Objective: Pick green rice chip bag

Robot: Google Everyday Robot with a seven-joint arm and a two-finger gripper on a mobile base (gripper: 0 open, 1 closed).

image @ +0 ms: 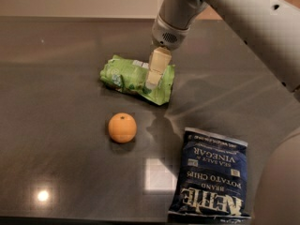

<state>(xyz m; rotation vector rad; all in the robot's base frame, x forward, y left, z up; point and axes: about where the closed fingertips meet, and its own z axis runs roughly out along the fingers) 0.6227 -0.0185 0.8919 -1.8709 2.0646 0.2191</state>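
Observation:
The green rice chip bag [126, 77] lies on the dark table [56, 107], a little behind the middle. It is light green, glossy and wrinkled, with a white patch near its top edge. My gripper [153, 81] hangs over the bag's right half, and its cream-coloured fingers [156, 67] point down above the bag. The grey arm comes in from the upper right.
An orange [122, 127] sits in front of the green bag. A dark blue potato chip bag [212, 176] with white lettering lies at the front right. The table's far edge meets a light wall at the back.

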